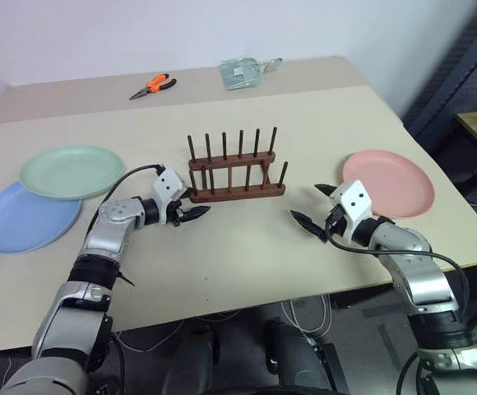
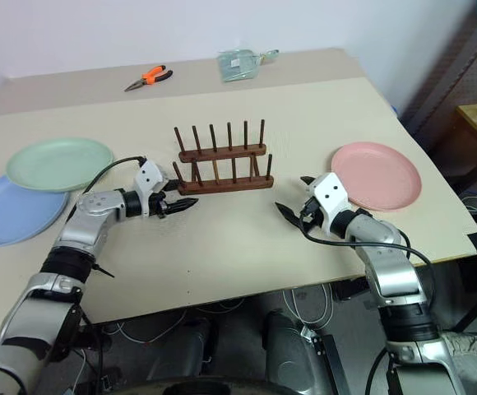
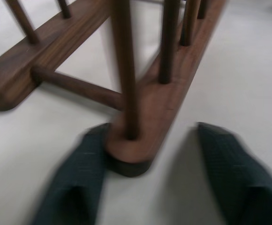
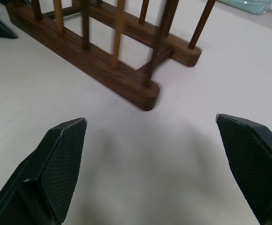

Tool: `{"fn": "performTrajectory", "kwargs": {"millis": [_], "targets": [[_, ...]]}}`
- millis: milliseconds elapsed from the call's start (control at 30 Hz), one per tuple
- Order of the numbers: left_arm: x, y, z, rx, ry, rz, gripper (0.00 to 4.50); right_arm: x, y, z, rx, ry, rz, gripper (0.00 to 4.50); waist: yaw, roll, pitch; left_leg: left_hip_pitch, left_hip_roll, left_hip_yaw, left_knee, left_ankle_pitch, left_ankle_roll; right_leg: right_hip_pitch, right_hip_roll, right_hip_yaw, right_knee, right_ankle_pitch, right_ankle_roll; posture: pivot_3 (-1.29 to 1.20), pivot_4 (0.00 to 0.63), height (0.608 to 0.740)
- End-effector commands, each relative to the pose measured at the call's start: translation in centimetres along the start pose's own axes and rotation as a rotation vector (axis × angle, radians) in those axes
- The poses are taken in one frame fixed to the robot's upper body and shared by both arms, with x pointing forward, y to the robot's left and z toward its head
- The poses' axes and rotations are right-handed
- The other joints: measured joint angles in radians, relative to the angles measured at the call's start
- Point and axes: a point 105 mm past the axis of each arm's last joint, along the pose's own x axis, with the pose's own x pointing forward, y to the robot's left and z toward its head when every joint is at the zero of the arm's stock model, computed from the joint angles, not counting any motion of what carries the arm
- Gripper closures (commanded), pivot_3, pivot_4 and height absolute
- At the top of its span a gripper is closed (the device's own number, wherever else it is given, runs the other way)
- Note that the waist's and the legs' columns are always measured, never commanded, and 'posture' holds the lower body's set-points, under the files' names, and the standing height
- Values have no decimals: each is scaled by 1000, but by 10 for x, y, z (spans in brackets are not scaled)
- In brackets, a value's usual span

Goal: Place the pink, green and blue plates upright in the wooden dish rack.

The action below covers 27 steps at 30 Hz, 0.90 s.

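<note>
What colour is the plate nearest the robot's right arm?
Salmon pink. The pink plate shows best in the left eye view.

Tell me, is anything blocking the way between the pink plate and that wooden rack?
Nothing visible lies on the table between the pink plate and the wooden rack. The right claw hovers open in front of that gap, closer to the robot. The rack's slots hold nothing yet.

from the head we look down over the table; each wrist view sits low, close to the wooden dish rack ends.
</note>
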Motion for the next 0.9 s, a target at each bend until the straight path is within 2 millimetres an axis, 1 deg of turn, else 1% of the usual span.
{"fn": "performTrajectory", "kwargs": {"millis": [33,67,100,200,300,367,433,500,533,567,633,667,700,733,767,833,867,900], "targets": [[6,-13,-13,-3,46,-60,3313,-4,-4,14,-34,-38,-23,0,-2,0,0,0,0,0,1,0,0,1,0,0,0,0,0,0,150,739],[6,-15,-12,-2,40,-71,3688,-3,-3,13,-34,-37,-23,0,-4,0,0,0,0,0,1,0,0,1,0,0,0,0,0,0,150,739],[6,-20,-11,5,35,-95,3758,-3,-4,13,-34,-34,-25,0,-5,0,0,0,0,0,2,0,0,1,0,0,0,0,0,0,150,739],[0,-37,-6,47,20,-183,3756,-6,-12,10,-42,-20,-46,0,-6,1,0,1,1,0,1,-1,1,1,0,0,0,0,0,0,150,739],[-9,-54,1,91,6,-263,3756,-13,-22,7,-53,1,-73,0,-6,1,0,0,1,0,1,-1,2,0,0,0,0,0,0,0,150,739],[-14,-61,5,98,-2,-294,3756,-17,-26,6,-60,12,-78,0,-4,1,0,0,2,0,1,-1,2,0,0,1,0,0,0,0,150,739],[-17,-63,6,97,9,-305,3756,-21,-30,4,-66,28,-83,0,-4,1,0,0,2,0,2,-1,2,0,0,1,0,-2,-3,0,150,739],[-18,-57,3,97,34,-268,2724,-25,-33,0,-76,52,-87,0,-5,1,0,0,2,0,2,-1,2,0,0,1,0,-2,-3,0,150,739],[-19,-51,-1,102,56,-233,2410,-28,-35,-3,-83,69,-88,0,-5,1,0,0,2,0,2,-1,2,0,0,1,0,-2,-3,0,150,739],[-21,-46,-5,101,75,-198,1998,-31,-37,-6,-86,83,-90,0,-4,1,0,0,2,0,2,-1,2,0,0,1,0,-2,-3,0,150,739],[-27,-39,-12,86,107,-144,981,-36,-39,-10,-84,103,-89,0,-5,1,0,0,2,0,2,-1,2,0,0,1,0,-2,-3,0,150,739],[-29,-38,-14,79,115,-131,981,-38,-39,-11,-83,107,-85,0,-6,1,0,0,2,0,2,-1,2,0,0,1,0,-2,-3,0,150,739],[-41,-36,-22,50,142,-97,981,-40,-34,-11,-81,111,-51,0,-8,1,0,0,2,0,2,-1,2,0,0,1,0,-2,-3,0,150,739],[-49,-35,-27,31,162,-74,933,-41,-29,-11,-80,112,-26,509,-13,1,0,1,2,1,2,-1,2,0,0,1,0,-2,-3,0,150,739],[-60,-38,-32,20,186,-64,1196,-42,-22,-10,-81,115,11,829,-17,1,0,1,3,1,1,-2,3,0,1,1,0,-2,-3,0,150,739],[-74,-48,-36,-7,201,-70,1897,-42,-10,-10,-82,118,64,1761,-27,1,-1,4,5,3,0,-4,6,1,2,2,1,-2,-3,0,150,739],[-77,-58,-34,-38,188,-91,2454,-40,-3,-10,-78,117,90,2354,-34,2,-1,5,7,3,0,-4,6,1,3,2,2,-3,-4,0,150,739],[-77,-67,-31,-72,170,-115,2888,-39,3,-10,-72,116,112,2845,-36,2,-1,6,9,4,-1,-4,6,1,4,2,2,-3,-4,0,150,739]]}}
